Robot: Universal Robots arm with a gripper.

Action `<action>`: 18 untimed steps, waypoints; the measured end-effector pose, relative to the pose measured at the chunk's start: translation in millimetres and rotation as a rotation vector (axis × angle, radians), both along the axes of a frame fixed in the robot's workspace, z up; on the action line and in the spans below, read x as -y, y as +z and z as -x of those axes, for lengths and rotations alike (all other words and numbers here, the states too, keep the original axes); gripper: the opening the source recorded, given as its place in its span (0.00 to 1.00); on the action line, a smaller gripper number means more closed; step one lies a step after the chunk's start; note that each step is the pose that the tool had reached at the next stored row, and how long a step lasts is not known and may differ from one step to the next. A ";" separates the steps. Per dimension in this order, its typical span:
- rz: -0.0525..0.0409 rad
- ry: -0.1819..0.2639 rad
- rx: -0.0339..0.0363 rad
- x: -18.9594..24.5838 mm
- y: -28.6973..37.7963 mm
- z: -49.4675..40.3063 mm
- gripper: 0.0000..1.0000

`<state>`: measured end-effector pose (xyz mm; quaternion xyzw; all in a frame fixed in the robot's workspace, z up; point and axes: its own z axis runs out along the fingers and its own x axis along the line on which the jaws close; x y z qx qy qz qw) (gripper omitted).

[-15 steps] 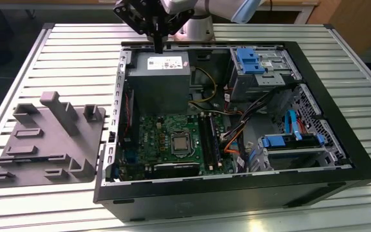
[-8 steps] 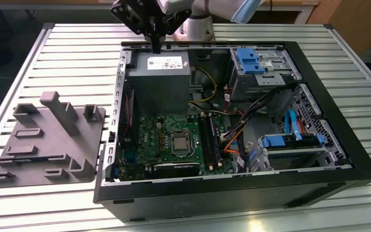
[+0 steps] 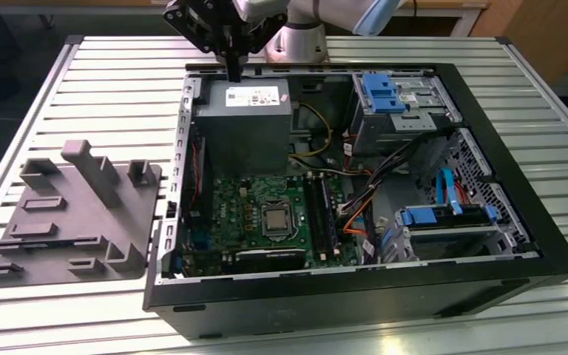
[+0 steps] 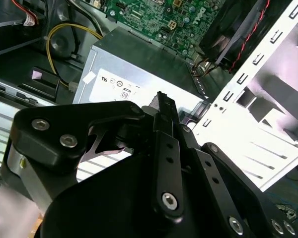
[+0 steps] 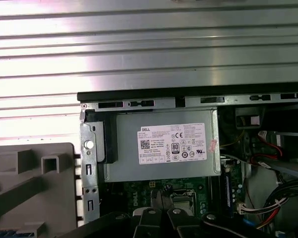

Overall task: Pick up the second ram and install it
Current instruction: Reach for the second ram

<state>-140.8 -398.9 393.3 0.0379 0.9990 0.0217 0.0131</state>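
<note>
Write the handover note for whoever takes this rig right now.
The gripper is shut, empty, over the power supply in the open case.
The second ram is probably the blue strip in the grey holder tray, seen in the first wrist view; not certain.
Done: nothing of this step shows.
Left: ram neither picked up nor seated in the motherboard.

The jaws hide part of the power supply.

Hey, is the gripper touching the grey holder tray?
Apart. The exterior view shows the gripper over the far end of the case, while the tray lies on the table outside it.
</note>
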 end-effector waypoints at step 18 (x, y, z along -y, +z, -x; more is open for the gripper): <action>0.0000 0.000 0.0000 0.0 0.0 11.9 0.11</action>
